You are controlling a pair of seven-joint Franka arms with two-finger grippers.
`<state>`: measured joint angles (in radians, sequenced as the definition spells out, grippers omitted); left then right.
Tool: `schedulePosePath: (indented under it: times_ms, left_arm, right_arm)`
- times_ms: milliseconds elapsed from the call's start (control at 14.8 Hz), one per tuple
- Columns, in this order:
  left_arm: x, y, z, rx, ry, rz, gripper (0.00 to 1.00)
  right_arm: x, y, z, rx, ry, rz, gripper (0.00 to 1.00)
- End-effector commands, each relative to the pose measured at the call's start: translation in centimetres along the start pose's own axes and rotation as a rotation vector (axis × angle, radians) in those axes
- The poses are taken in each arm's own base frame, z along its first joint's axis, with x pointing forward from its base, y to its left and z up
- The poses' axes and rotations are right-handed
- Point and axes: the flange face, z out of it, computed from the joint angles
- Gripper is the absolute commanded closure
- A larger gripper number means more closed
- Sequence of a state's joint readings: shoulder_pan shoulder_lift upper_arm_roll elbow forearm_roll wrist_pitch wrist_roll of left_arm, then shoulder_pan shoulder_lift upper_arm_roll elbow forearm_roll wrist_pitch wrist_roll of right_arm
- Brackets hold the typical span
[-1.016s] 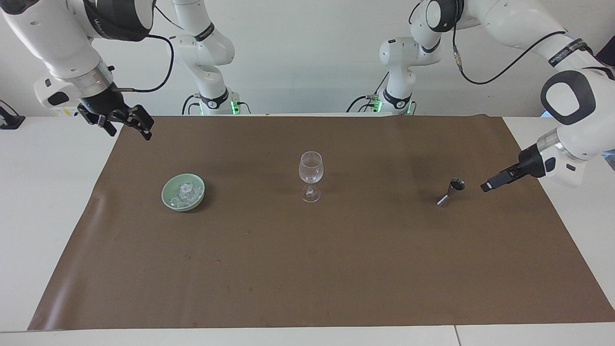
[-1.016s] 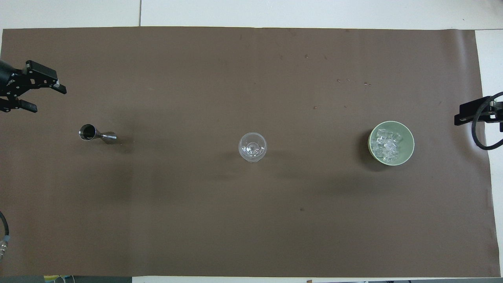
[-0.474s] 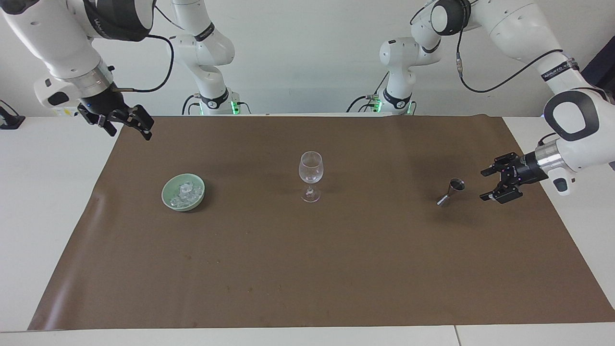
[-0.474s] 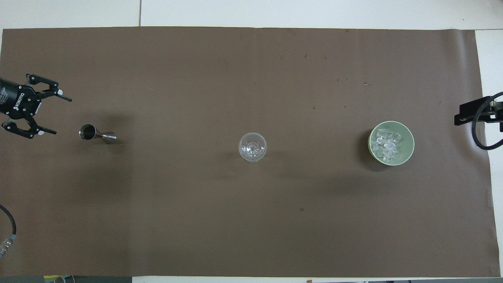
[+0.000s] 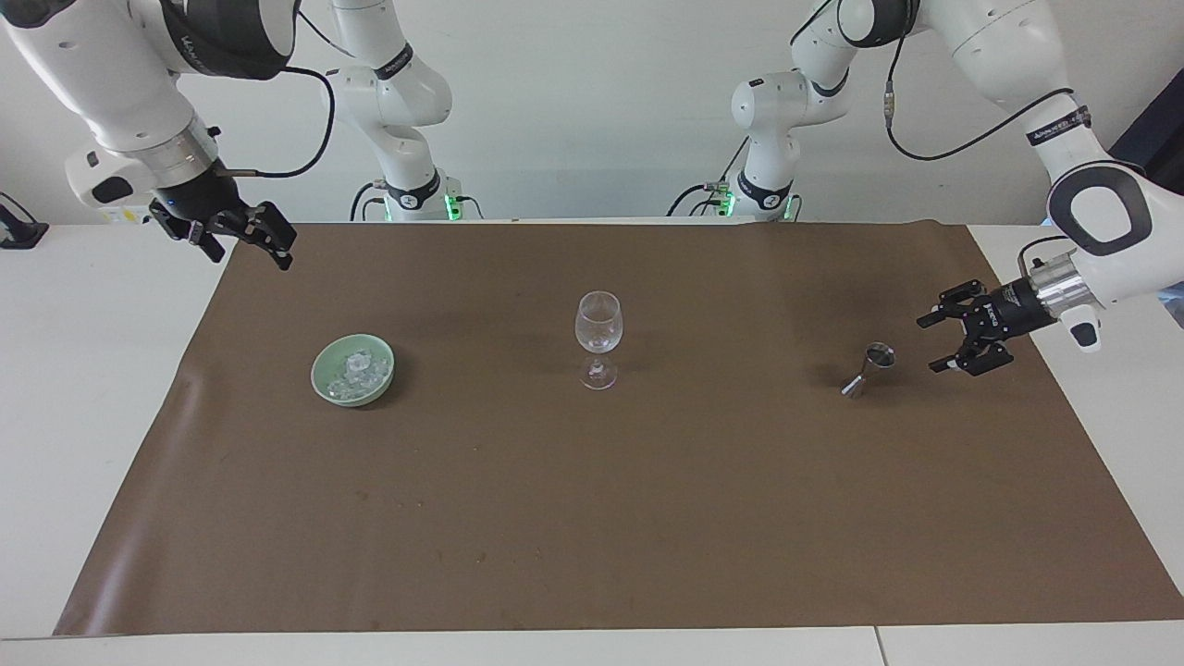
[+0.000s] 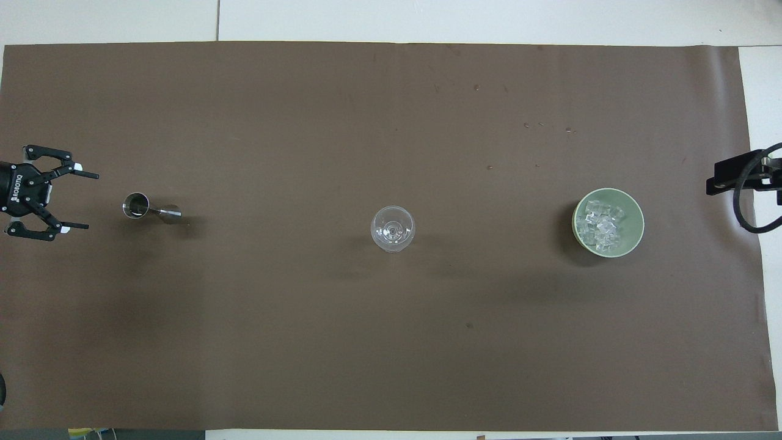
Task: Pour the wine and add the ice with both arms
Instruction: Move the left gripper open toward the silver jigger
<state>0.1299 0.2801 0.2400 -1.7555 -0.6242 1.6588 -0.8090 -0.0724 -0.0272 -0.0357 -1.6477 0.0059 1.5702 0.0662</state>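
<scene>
A clear stemmed wine glass stands upright mid-mat; it also shows in the overhead view. A small metal jigger stands toward the left arm's end, also in the overhead view. A green bowl holds several ice cubes toward the right arm's end; its rim and the ice show from overhead. My left gripper is open and empty, well above the table, short of the jigger, its fingers pointing at it with a gap between. My right gripper is open and empty, raised over the mat's edge, waiting.
A brown mat covers most of the white table. A few small drops lie on the mat, farther from the robots than the bowl. A black cable hangs by the right gripper.
My left gripper has turned so its open fingers face the jigger and has come lower. The right arm, glass, jigger and bowl have not moved.
</scene>
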Motion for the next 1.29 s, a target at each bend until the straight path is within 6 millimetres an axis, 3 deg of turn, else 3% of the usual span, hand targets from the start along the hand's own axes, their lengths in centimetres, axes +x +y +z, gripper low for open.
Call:
schedulePosePath:
  times_ms: [0,203,406,474,542,745,880,1219]
  left_arm:
    - [-0.1,-0.4,0.4,-0.071,-0.041,-0.088,0.00]
    - [4.1,-1.6,0.0,-0.167,-0.144,-0.200,0.00]
    - [6.4,-1.9,1.6,-0.234,-0.192,-0.271,0.00]
    - [8.3,-2.9,1.8,-0.262,-0.208,-0.315,0.00]
    - [8.8,-3.6,2.7,-0.252,-0.219,-0.330,0.00]
    - [7.9,-5.7,6.0,-0.222,-0.260,-0.365,0.00]
    - [7.9,-7.6,7.2,-0.256,-0.289,-0.350,0.00]
    - [7.3,-9.5,9.9,-0.378,-0.354,-0.396,0.00]
  right_arm:
    - [-0.4,0.3,-0.1,0.016,0.002,-0.009,0.00]
    - [-0.4,0.3,-0.1,0.016,0.002,-0.009,0.00]
    - [-0.4,0.3,-0.1,0.016,0.002,-0.009,0.00]
    - [-0.4,0.3,-0.1,0.016,0.002,-0.009,0.00]
    - [-0.4,0.3,-0.1,0.016,0.002,-0.009,0.00]
    - [-0.4,0.3,-0.1,0.016,0.002,-0.009,0.00]
    - [-0.4,0.3,-0.2,0.016,0.003,-0.009,0.00]
    - [-0.4,0.3,-0.1,0.016,0.002,-0.009,0.00]
